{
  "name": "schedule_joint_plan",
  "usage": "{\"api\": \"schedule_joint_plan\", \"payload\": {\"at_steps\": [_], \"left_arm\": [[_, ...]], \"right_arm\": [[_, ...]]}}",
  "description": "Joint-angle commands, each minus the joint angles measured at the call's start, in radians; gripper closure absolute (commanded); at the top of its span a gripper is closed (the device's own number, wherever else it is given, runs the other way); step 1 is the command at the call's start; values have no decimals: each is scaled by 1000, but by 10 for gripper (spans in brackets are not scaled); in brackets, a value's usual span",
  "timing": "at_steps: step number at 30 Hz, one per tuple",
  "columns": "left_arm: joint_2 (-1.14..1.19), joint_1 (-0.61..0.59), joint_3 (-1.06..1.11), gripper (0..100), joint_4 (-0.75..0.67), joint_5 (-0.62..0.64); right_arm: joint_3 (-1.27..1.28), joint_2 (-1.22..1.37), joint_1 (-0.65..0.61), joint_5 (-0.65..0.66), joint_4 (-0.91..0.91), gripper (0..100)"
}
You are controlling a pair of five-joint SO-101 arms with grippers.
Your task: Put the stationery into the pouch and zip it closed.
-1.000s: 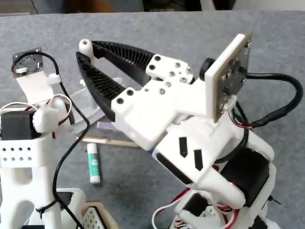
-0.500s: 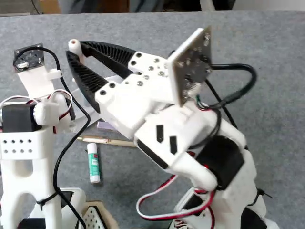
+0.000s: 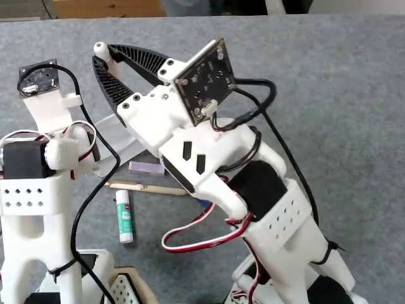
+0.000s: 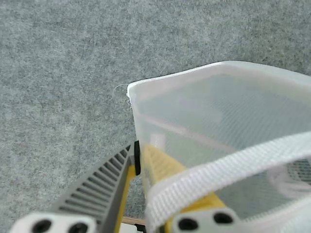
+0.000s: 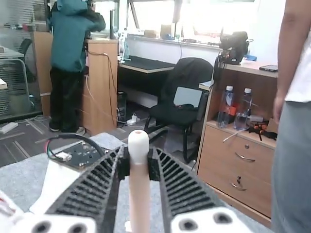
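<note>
My left gripper (image 4: 137, 156) is clamped on the pouch (image 4: 218, 111) wall to hold the mouth open, left-centre in high view. My right gripper (image 3: 102, 58) is pinched on a cream stick (image 5: 138, 179) at upper left, not over the opening. Pencil (image 3: 145, 187) and glue stick (image 3: 124, 216) lie loose lower left, not yet packed.

Bright windows (image 5: 150, 12) light an office: black chair (image 5: 182, 92), wooden drawers (image 5: 233, 167), apparently a desk (image 5: 141, 63).

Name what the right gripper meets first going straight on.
Nothing close, it seems: the right gripper, shut on a cream round-tipped stick, points out above the grey table; depth is unclear.
</note>
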Motion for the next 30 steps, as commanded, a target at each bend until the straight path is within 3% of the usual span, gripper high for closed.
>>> {"api": "schedule_joint_plan", "payload": {"at_steps": [1,9,21,30], "left_arm": [[6,21,4,972,11,-2],[8,19,5,972,11,-2],[8,15,2,972,9,-2],[8,-2,-5,972,9,-2]], "right_arm": [[-1,-10,14,12,-25,986],[-8,-16,11,12,68,851],[-8,-25,18,12,74,850],[-5,-137,204,12,166,850]]}}
